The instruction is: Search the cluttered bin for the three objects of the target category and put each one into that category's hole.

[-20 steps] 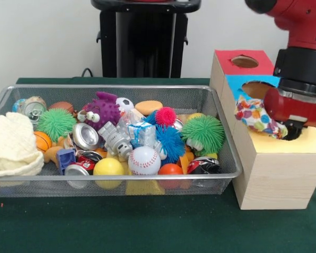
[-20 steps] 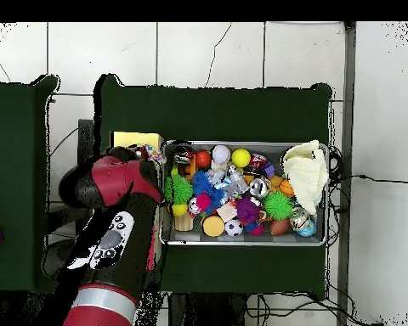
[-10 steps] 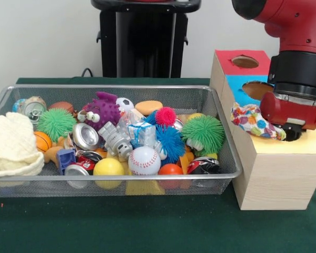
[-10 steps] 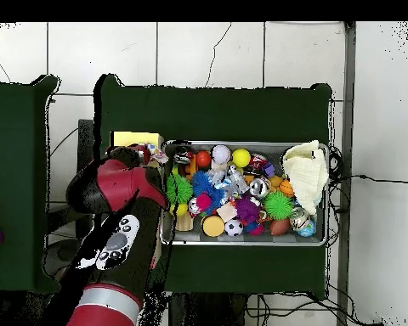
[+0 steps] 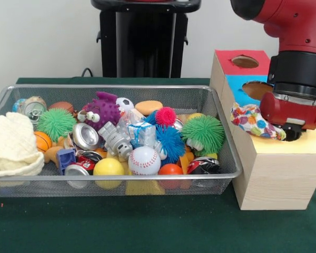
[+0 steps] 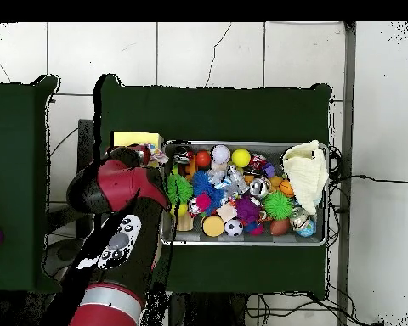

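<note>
One multicoloured spotted cloth bundle is what we see at the gripper, draped over the top of the wooden box beside the hole in its yellow section; the cloth's far end runs under the red gripper body, so we take it as clamped on the cloth, though the fingertips themselves are hidden from us. We note the box also has a blue section with a hole and a red section with a hole farther back. Just beside the box we find the wire mesh bin, crowded with objects: a baseball, a yellow ball, a green spiky ball, a blue spiky ball, a purple spiky toy, a crushed can and a cream knitted cloth at one end. From overhead we see the red arm reaching over the box, with the bin beside it on the green table.
</note>
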`<move>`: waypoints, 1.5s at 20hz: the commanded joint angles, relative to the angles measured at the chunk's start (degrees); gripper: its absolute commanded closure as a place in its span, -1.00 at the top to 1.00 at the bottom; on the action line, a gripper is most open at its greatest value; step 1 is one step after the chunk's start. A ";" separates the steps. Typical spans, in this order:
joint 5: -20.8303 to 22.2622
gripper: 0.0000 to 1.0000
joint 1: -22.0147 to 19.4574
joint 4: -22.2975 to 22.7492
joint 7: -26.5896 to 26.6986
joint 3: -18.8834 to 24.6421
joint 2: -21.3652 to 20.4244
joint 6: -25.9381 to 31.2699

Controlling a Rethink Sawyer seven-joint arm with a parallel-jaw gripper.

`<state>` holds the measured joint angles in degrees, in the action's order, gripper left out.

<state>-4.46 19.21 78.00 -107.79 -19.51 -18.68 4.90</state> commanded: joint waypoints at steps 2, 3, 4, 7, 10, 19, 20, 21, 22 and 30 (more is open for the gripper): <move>3.52 -1.00 -3.58 6.77 -6.30 7.77 6.26 -1.61; 3.50 -1.00 -3.69 6.89 -6.43 7.90 6.17 -1.82; 3.50 -1.00 -3.73 6.90 -6.42 7.94 6.16 -1.81; 4.20 1.00 -4.40 6.93 -5.34 8.80 5.85 -1.35; 3.96 1.00 -4.11 6.86 -5.66 8.42 5.99 -1.41; 3.81 1.00 -3.79 6.60 -5.92 7.96 6.24 -1.82; 3.79 1.00 -3.79 6.61 -5.96 7.97 6.22 -1.85; 3.80 1.00 -3.84 6.63 -5.96 8.03 6.16 -1.87; 3.80 1.00 -3.89 6.66 -5.97 8.09 6.10 -1.89; 3.26 1.00 -4.27 5.53 -4.42 8.16 4.65 2.80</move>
<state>-4.43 18.12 78.73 -107.78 -18.14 -19.35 4.79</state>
